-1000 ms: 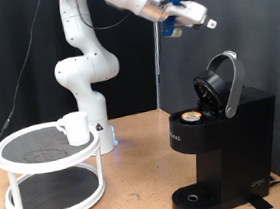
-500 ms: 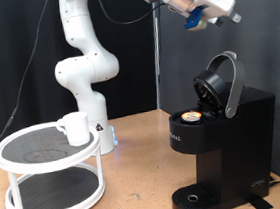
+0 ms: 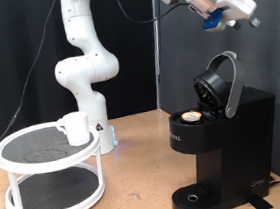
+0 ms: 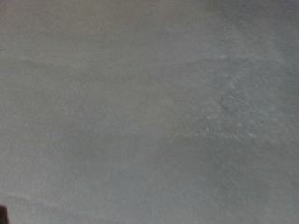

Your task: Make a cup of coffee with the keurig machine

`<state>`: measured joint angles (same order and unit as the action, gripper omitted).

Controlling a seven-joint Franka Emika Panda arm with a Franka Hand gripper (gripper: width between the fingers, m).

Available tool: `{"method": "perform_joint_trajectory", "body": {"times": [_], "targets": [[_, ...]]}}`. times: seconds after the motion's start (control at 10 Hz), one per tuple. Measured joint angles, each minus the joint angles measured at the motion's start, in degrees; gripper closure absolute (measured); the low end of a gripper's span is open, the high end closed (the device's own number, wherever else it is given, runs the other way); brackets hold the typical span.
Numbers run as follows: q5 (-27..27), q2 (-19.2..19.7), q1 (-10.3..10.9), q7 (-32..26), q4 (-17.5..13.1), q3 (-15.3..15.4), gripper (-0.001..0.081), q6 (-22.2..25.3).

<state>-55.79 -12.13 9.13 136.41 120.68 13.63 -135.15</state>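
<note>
My tool hangs high above the open coffee machine.

The boxy black coffee machine point(image 3: 219, 141) stands at the exterior view's right, its rounded lid point(image 3: 222, 84) tipped up, a tan-topped pod point(image 3: 190, 116) in place. My tool point(image 3: 233, 11) is above that lid; it is open. The glossy white cup point(image 3: 74, 127) sits well apart on the round rack point(image 3: 47, 173).

Hand position: the hand point(image 3: 243, 13) has travelled toward the exterior view's right, from above the pod opening to high above the raised lid point(image 3: 224, 84) of the keurig machine point(image 3: 223, 146).
Arm: its upper links have swung rightward with the hand, toward the frame's upper right corner.
</note>
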Motion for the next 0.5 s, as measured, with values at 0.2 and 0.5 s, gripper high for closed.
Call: {"method": "perform_joint_trajectory", "body": {"times": [0.2, 0.5], "targets": [[0.1, 1.4, 0.0, 0.0, -0.5, 0.5, 0.0072, -1.1], [1.8, 2.1, -0.5, -0.3, -0.3, 0.3, 0.0072, -0.8]]}}
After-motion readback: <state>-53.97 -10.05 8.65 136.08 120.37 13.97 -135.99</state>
